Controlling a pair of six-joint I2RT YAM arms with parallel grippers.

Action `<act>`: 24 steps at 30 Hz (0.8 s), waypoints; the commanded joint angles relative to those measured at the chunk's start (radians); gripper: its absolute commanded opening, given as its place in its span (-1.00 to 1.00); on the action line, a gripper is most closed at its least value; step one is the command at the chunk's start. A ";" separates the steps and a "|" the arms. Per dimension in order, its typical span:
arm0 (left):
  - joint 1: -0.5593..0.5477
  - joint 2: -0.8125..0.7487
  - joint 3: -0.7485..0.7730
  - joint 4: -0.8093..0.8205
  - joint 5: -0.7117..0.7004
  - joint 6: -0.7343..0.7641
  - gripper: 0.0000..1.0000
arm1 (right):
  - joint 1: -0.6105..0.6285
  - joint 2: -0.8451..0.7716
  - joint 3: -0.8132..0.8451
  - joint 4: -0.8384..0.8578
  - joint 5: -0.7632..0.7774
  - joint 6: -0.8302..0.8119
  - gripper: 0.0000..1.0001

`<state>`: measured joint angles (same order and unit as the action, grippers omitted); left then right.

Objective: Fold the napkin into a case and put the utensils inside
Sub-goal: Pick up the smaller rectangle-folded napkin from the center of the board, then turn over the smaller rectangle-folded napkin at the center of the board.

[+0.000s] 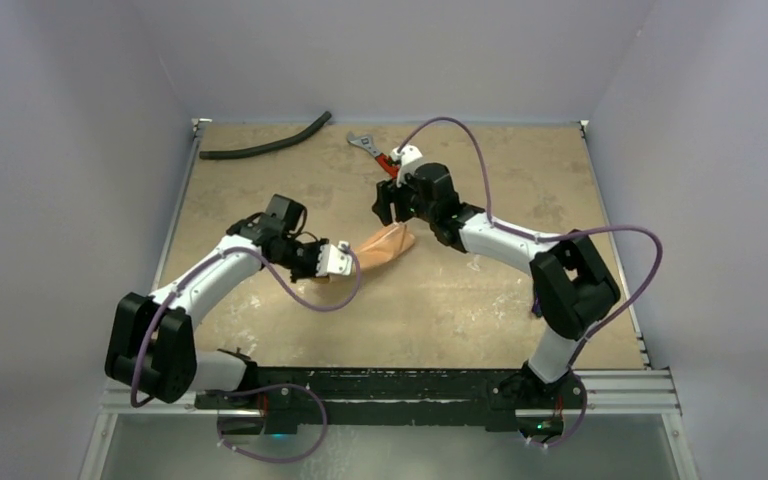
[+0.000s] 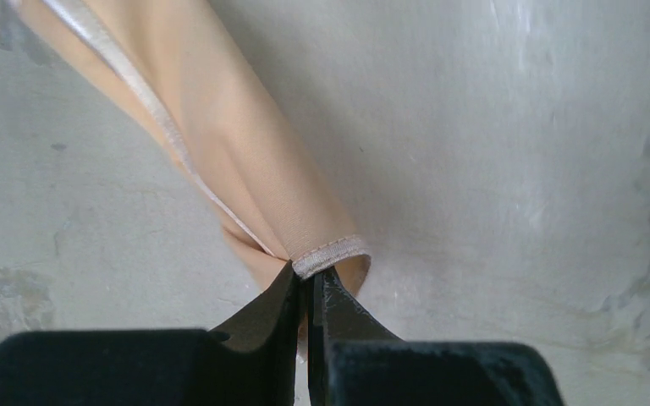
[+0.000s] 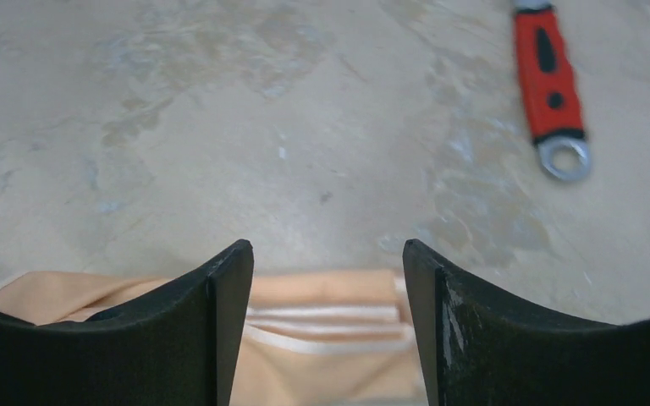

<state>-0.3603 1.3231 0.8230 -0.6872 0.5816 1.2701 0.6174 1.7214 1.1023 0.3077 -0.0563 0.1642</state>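
The peach-orange napkin (image 1: 385, 243) lies mid-table as a narrow layered strip; whether it forms a case I cannot tell. My left gripper (image 1: 348, 258) is at its near-left end. In the left wrist view it (image 2: 307, 283) is shut on the hemmed corner of the napkin (image 2: 245, 144), which stretches away from the fingers. My right gripper (image 1: 385, 205) hovers over the far-right end. In the right wrist view it (image 3: 327, 249) stands open, with the stacked hems of the napkin (image 3: 322, 338) below the gap and nothing gripped. The utensils are mostly hidden by my right arm, at the right of the table.
A red-handled wrench (image 1: 368, 148) lies at the back, just beyond the right gripper, and also shows in the right wrist view as the wrench (image 3: 550, 85). A curved black hose (image 1: 265, 143) lies at the back left. Grey walls enclose the table (image 1: 460, 300).
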 commanded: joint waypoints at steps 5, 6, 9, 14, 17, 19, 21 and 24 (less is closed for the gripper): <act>0.005 0.088 0.317 -0.118 0.284 -0.550 -1.00 | 0.029 0.218 0.120 -0.097 -0.419 -0.113 0.22; 0.006 0.083 0.324 -0.093 0.293 -0.610 -1.00 | 0.024 0.223 0.113 -0.114 -0.441 -0.110 0.18; 0.031 0.088 0.360 -0.014 0.339 -0.794 -1.00 | -0.020 0.199 0.080 -0.157 -0.494 -0.078 0.08; 0.094 0.121 0.366 0.103 0.463 -1.082 -1.00 | -0.100 0.113 0.015 -0.243 -0.630 -0.061 -0.05; 0.118 0.115 0.313 0.226 0.496 -1.242 -1.00 | -0.109 0.054 0.010 -0.346 -0.635 -0.103 -0.06; 0.124 0.100 0.239 0.373 0.495 -1.402 -1.00 | -0.114 0.023 0.008 -0.391 -0.609 -0.101 -0.01; 0.136 0.103 0.158 0.513 0.493 -1.535 -1.00 | -0.117 0.022 0.009 -0.428 -0.590 -0.112 0.00; 0.162 0.128 0.052 0.621 0.456 -1.651 -1.00 | -0.125 0.074 0.048 -0.490 -0.475 -0.111 -0.05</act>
<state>-0.2317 1.4406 0.9916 -0.3233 1.0191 -0.0914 0.4927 1.7550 1.1141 -0.0418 -0.6140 0.0753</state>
